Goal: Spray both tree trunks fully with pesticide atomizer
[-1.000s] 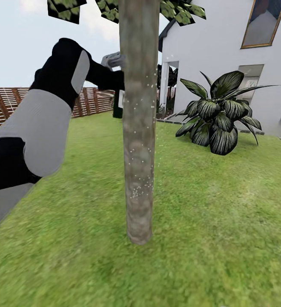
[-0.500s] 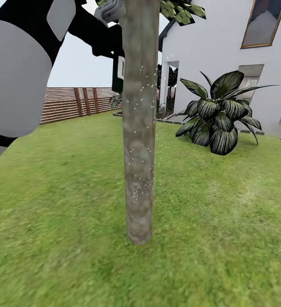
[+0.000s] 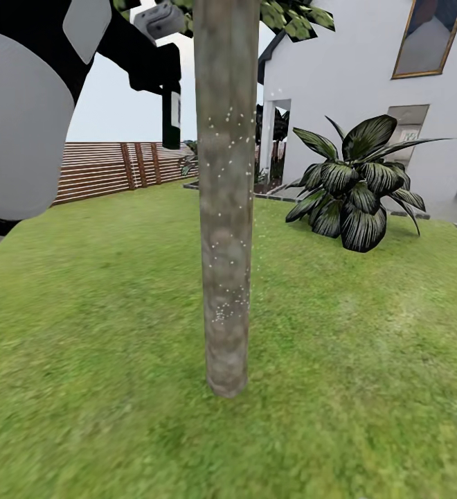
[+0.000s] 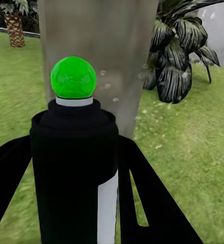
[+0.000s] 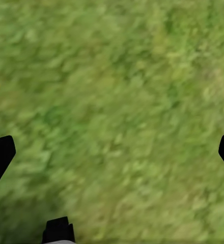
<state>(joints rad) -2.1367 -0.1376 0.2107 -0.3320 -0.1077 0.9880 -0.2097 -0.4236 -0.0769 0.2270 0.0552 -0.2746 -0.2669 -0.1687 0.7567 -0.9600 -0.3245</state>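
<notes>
Here left hand [image 4: 74, 203] clamps pesticide atomizer [image 3: 171, 104] high beside tree trunk [image 3: 225, 208], nozzle trunkward for upper coverage; right hand [image 5: 112, 157] spread wide, empty.

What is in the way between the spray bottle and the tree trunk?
Nothing visible. The left end effector holds the pesticide atomizer up high, with its green spot facing the tree trunk. Just open air lies between them, and white specks already dot the bark.

The left arm is raised high and stretched forward, and its hand [image 3: 165, 69] is closed around the pesticide atomizer [image 4: 74, 168]. The right hand [image 5: 112, 147] has its fingers spread wide apart, holding nothing.
</notes>
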